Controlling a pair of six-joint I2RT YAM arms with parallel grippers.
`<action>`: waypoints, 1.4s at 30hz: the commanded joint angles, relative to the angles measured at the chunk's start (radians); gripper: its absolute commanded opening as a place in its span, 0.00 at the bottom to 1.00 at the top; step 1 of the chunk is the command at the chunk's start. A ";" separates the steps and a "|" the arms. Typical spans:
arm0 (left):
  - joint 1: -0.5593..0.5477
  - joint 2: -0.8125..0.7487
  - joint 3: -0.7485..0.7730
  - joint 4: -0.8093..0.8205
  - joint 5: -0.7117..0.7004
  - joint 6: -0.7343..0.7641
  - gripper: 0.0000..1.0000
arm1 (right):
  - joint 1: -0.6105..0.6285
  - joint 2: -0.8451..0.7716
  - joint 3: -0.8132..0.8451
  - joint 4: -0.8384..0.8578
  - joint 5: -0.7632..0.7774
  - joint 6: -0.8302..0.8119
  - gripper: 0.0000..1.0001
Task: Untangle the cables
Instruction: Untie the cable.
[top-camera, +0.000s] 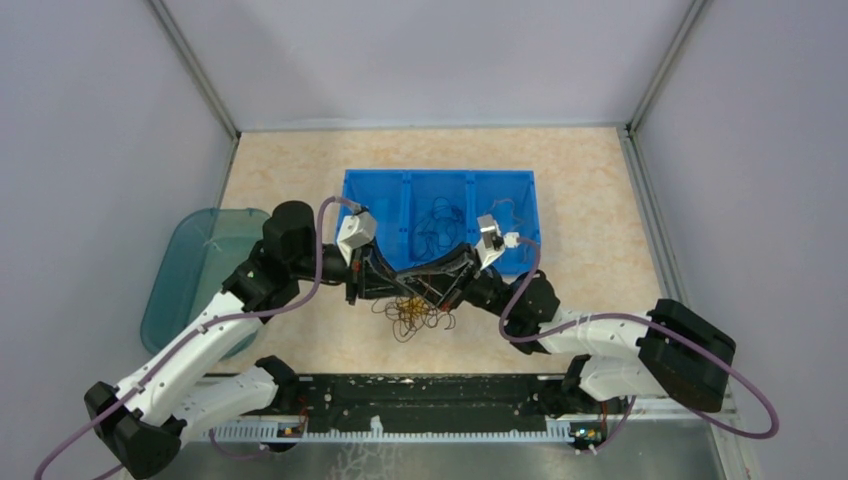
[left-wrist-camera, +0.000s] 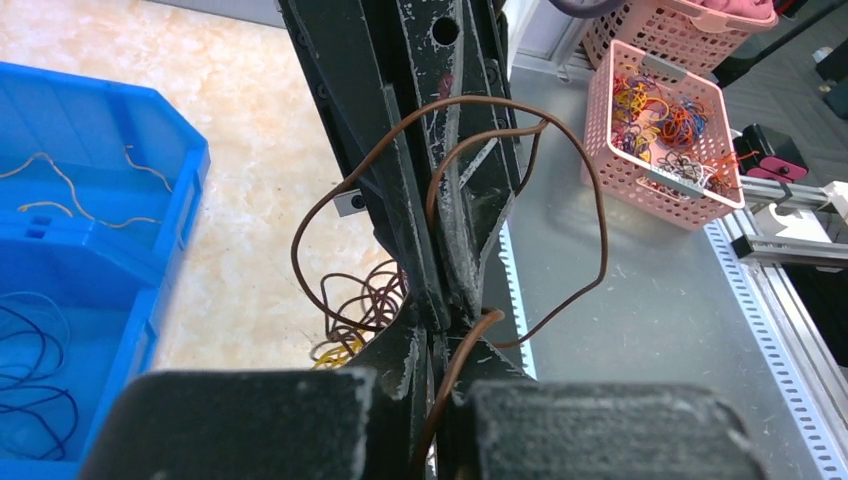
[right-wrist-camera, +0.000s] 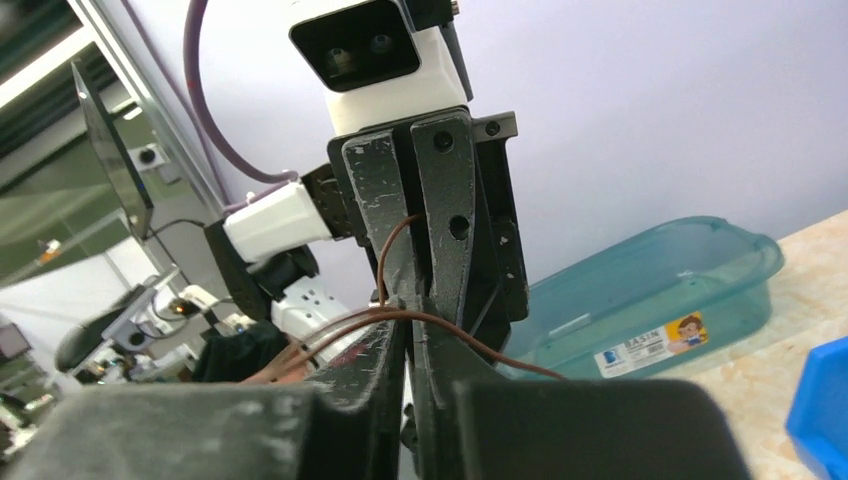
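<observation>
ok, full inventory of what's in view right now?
blue bin: one, blue, three compartments, centre of table
bin cables: several, dark and tan, in its compartments
cable tangle: one, yellow-orange and brown, on table before bin
brown cable: one, brown, looped between both tools
teal tub: one, translucent teal, table's left edge
pink baskets: two, pink, outside the table, left wrist view
left tool: one, black, shut on brown cable
right tool: one, black, shut on brown cable
</observation>
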 joint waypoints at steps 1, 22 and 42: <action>0.004 -0.009 0.030 0.051 0.008 -0.025 0.00 | -0.005 0.008 0.056 0.024 -0.008 0.037 0.15; 0.051 -0.011 0.205 -0.039 0.043 0.075 0.00 | -0.175 -0.513 -0.005 -0.686 -0.100 -0.084 0.77; 0.092 -0.049 0.345 -0.126 -0.242 0.401 0.00 | -0.173 -0.470 -0.075 -0.989 -0.113 -0.411 0.74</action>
